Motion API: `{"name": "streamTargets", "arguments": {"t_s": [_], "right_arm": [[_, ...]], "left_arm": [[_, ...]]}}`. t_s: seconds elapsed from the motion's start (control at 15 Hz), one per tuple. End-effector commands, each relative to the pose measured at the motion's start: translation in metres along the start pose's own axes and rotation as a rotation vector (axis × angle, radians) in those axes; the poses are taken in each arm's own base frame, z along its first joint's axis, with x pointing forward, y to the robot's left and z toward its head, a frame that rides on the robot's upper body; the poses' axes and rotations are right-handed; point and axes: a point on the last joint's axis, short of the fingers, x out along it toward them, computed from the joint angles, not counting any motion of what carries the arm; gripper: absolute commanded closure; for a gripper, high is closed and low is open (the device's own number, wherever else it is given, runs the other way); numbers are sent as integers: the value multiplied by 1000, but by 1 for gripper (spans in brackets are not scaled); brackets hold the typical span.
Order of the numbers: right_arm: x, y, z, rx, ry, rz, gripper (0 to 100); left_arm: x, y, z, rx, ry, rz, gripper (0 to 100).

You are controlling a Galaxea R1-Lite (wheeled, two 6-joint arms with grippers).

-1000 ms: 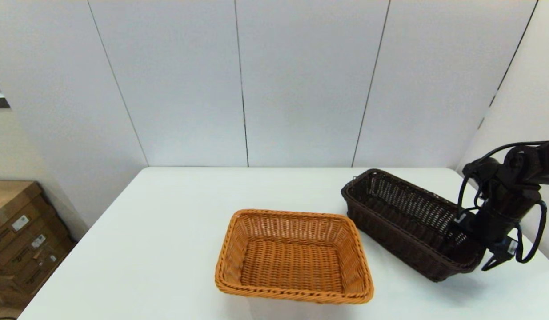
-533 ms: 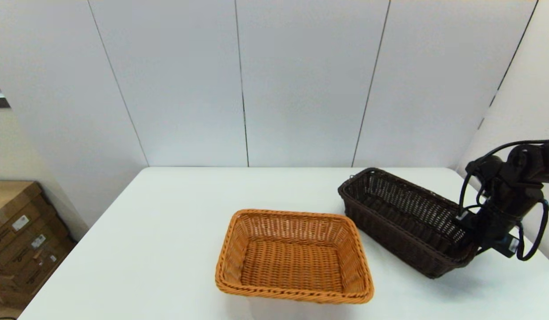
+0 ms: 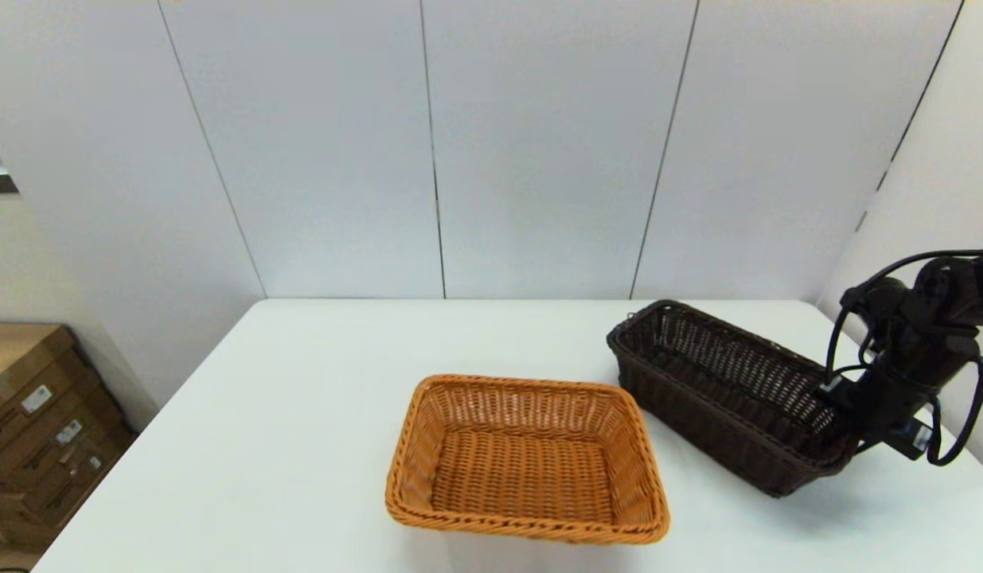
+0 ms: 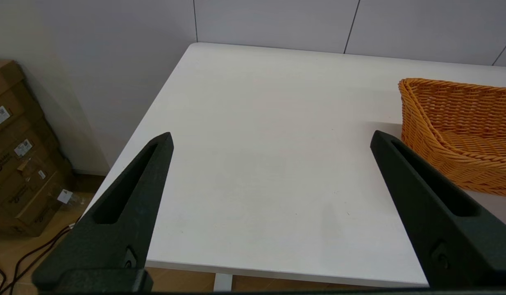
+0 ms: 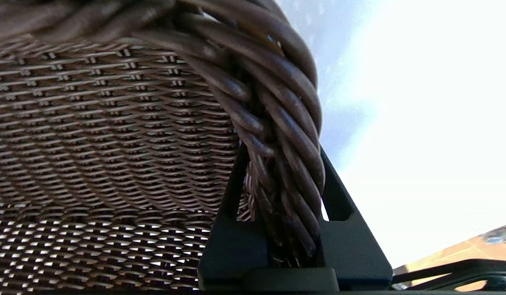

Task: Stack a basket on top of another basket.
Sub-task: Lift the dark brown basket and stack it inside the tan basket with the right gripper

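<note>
- Just gripped at its near-right end, the dark brown rectangular woven wicker basket [image 3: 726, 395] still rests flat on the white surface [image 3: 300, 414]; the right arm has not risen.
- Right end effector [image 5: 283, 229]: clamped on the braided rim of the dark basket's near-right short end, one finger inside the wall and one outside, as the right wrist view shows.
- Orange-tan rectangular woven wicker basket [image 3: 527, 460]: rests flat at the middle of the surface, just left of the dark basket and apart from it; it is empty.
- Left end effector [image 4: 273, 213]: parked off the near-left edge of the surface, fingers spread wide, holding nothing.
- Handling, as a judgement: the dark basket looks light and fairly stiff, though open weave may flex. Held by one end, it will hang tilted and may swing or twist. The thick braided rim offers the surest hold; the thin side weave does not.
- Writing: stacked brown cardboard boxes [image 3: 37, 430] on the floor at left carry small white labels, too small to read.
</note>
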Motion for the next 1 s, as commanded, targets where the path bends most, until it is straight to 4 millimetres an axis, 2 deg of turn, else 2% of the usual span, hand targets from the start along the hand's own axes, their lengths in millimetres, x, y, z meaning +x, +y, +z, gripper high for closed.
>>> {"name": "streamTargets", "arguments": {"t_s": [0.07, 1.0], "right_arm": [[-5, -4, 6, 25, -6, 23, 100], [-36, -16, 20, 74, 19, 212, 100]], "left_arm": [[0, 0, 0, -1, -2, 1, 0], [0, 0, 0, -2, -2, 1, 0]]}}
